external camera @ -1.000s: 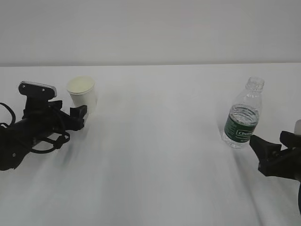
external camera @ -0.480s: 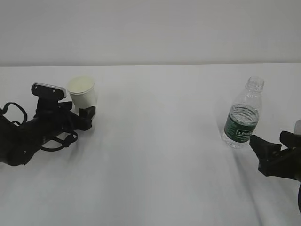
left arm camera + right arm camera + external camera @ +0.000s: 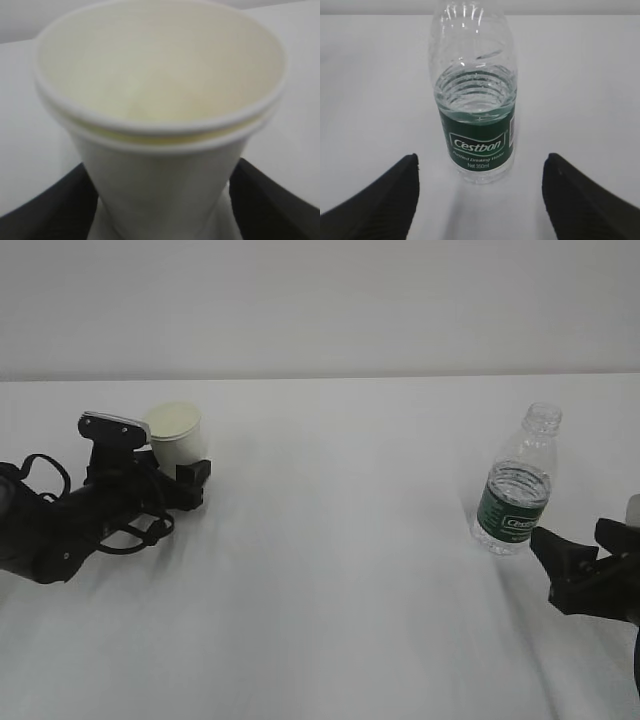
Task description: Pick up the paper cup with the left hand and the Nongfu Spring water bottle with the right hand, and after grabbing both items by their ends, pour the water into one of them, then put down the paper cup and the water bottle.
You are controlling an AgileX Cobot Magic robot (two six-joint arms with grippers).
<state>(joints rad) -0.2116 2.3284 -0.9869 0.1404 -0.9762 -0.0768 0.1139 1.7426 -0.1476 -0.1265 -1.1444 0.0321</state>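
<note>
Plain white surface (image 3: 330, 570), pale blank wall behind; nothing else on it but the two task items and the two arms.

Left side: the paper cup (image 3: 175, 435) stands upright, mouth up, inside looks empty. The left pincer (image 3: 185, 480) lies low along the surface with the cup's lower body directly ahead of it and between its fingers. Wrist view confirms: the paper cup (image 3: 160, 125) fills the frame, a black finger (image 3: 50, 210) on either side of the tapered base. Jaws spread, released; whether the pads touch the cup wall I cannot tell, the frame is too close and soft. Cup's long axis vertical, pincer approach roughly horizontal, so the closure would fall across the narrow bottom end.

Right side: the Cestbon water bottle (image 3: 517, 485) stands upright, uncapped, the water (image 3: 475, 97) reaching to about the top of the green label. The right pincer (image 3: 585, 560) sits apart from it, bottle ahead and centred between the fingers but clearly not yet within them. Wrist view: bottle (image 3: 476, 100) beyond the two spread fingertips (image 3: 385, 195), bare surface between. Jaws released, holding nothing.

Judgement: left arm is much the nearer to its object, ready to clench. Right arm needs a straight advance toward the bottle's base before closing.
</note>
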